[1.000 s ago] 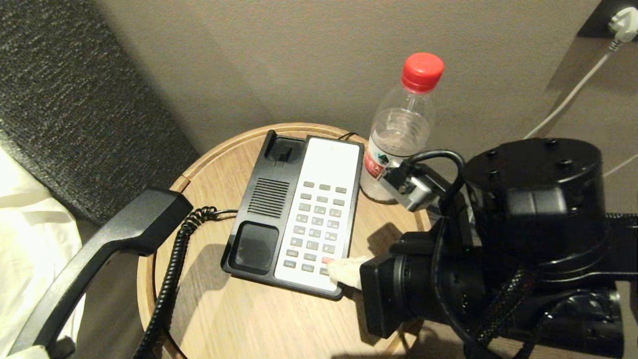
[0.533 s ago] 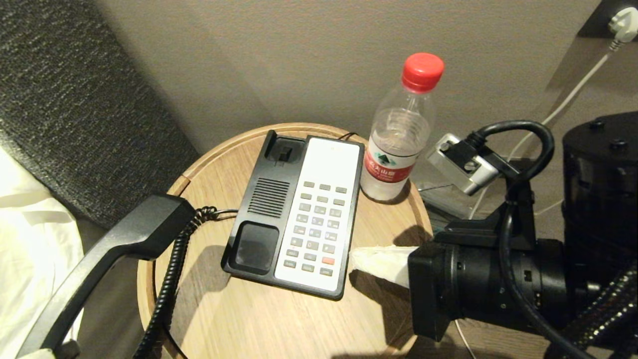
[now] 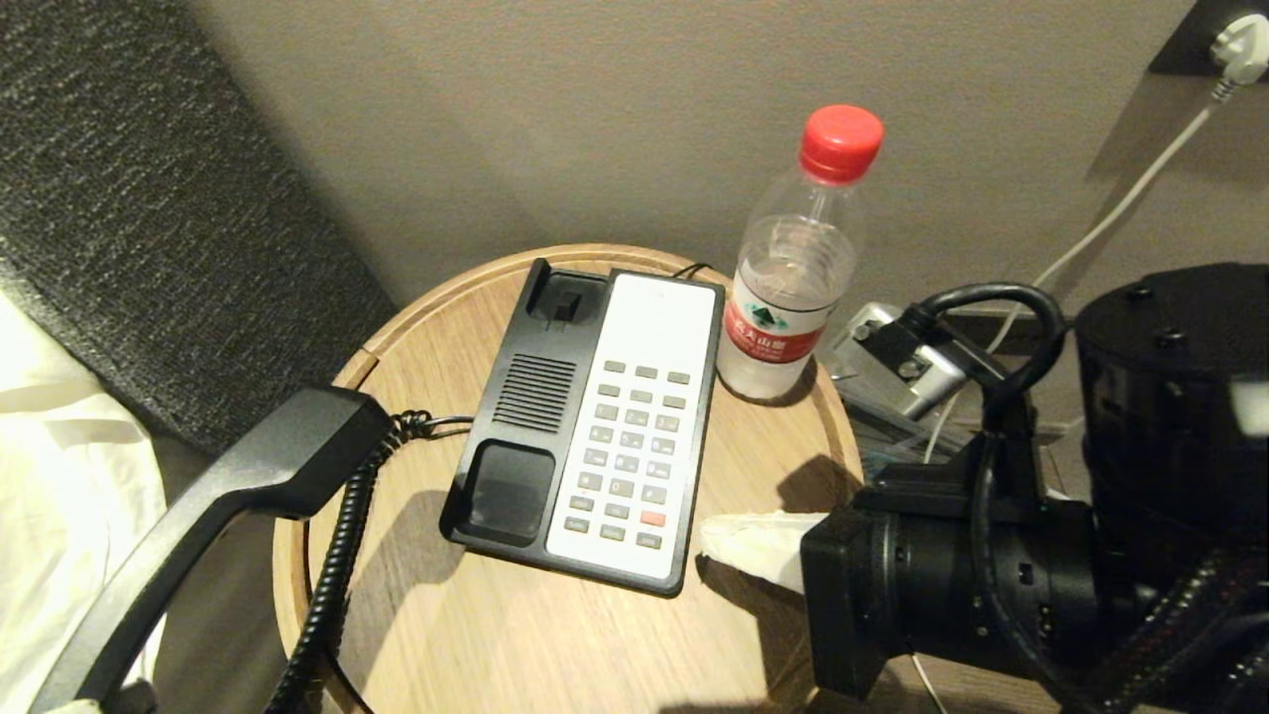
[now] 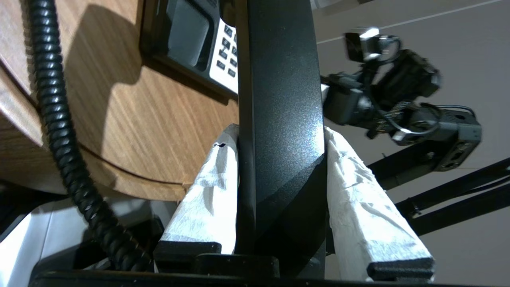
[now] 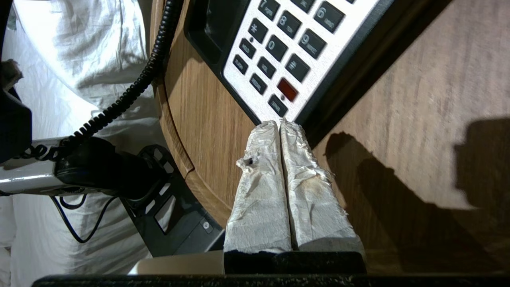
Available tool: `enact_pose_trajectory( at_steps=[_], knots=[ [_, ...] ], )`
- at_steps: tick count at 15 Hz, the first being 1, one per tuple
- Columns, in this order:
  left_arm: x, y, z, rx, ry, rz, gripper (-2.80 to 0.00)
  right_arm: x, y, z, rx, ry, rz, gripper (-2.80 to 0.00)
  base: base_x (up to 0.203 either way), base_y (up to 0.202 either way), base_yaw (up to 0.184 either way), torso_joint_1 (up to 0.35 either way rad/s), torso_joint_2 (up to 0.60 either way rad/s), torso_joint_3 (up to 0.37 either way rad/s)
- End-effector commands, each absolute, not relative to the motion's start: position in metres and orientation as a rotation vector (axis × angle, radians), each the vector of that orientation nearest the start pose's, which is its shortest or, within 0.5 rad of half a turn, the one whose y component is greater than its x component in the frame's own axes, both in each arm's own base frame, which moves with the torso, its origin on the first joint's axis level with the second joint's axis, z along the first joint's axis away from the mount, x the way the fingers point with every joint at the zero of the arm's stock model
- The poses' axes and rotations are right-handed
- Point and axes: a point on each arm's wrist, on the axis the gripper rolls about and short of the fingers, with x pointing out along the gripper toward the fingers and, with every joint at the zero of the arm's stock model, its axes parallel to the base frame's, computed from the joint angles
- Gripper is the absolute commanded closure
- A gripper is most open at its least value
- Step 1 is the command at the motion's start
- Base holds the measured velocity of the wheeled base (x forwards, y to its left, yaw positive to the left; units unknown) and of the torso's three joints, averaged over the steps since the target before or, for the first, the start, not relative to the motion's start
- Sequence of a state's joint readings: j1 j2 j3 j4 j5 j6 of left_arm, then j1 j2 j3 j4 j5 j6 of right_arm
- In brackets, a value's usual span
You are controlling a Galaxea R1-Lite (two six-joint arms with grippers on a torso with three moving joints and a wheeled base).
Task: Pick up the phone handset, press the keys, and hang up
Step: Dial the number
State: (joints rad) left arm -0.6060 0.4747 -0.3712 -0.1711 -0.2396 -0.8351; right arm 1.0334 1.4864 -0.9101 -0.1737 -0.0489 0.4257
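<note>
Phone handset point(image 3: 268, 466): clamped in left gripper point(image 4: 281, 135), off the tabletop's point(image 3: 516, 635) left edge. Keys point(image 3: 630, 461): on the phone base. Right gripper point(image 5: 281, 125): clenched, empty, beside base's near right corner.

Warm, dim indoor light fell from the upper left, throwing hard dark shadows across the round wooden table point(image 3: 466, 635). The white bedding point(image 3: 59, 476) was overexposed. Slight motion blur softened the right arm's housing; wrist views stayed mostly sharp

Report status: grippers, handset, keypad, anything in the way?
Left gripper shut on phone handset, off-cradle. Right gripper shut, beside keys, not touching. Water bottle behind, clear.
</note>
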Motion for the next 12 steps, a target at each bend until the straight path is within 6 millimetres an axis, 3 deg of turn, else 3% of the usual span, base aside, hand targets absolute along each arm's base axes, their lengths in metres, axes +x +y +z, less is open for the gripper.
enact_pose_trajectory(
  at_steps=[1, 12],
  knots=[
    [0.010, -0.014, 0.202, -0.800, 0.288, -0.826, 0.00, 0.138, 0.230, 0.221, 0.159, 0.574, 0.866, 0.00, 0.000, 0.000, 0.000, 0.000, 0.00, 0.000],
    [0.012, -0.015, 0.201, -0.787, 0.291, -0.823, 0.00, 0.152, 0.254, 0.213, 0.126, 0.589, 0.863, 0.00, 0.000, 0.000, 0.000, 0.000, 0.00, 0.000]
  ],
)
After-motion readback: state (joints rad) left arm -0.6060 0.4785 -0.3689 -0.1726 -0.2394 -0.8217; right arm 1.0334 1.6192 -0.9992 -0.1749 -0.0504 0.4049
